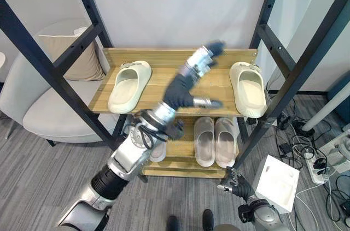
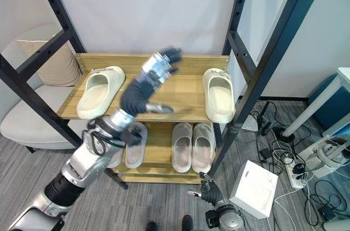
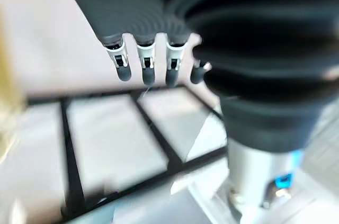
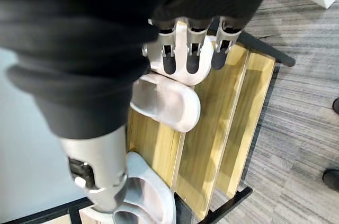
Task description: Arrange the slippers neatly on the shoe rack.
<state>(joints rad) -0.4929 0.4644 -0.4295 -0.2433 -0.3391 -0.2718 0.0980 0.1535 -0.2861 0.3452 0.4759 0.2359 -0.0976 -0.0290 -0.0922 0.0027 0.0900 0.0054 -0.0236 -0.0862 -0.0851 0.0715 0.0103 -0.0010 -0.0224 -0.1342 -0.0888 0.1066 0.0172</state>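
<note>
Hovering over the shoe rack's point(image 1: 104, 100) top shelf, the left hand point(image 1: 186, 86) is spread and empty; the cream slippers lie well apart, one point(image 1: 129, 85) at 9 o'clock, one point(image 1: 248, 88) at 3 o'clock, so slide them together, toes aligned; right hand point(image 1: 236, 183) hangs low, relaxed

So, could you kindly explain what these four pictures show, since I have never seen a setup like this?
This is a humanoid robot tidying slippers on a wooden shoe rack. Two pictures come from cameras on its head, looking down; the other two sit on its wrists, looking along each hand. The left hand reaches over the top shelf with fingers straight, holding nothing. The right hand hangs low beside the rack, also holding nothing. On the top shelf lie two cream slippers, one at the left and one at the right, far apart. The lower shelf holds two pale pairs side by side.
</note>
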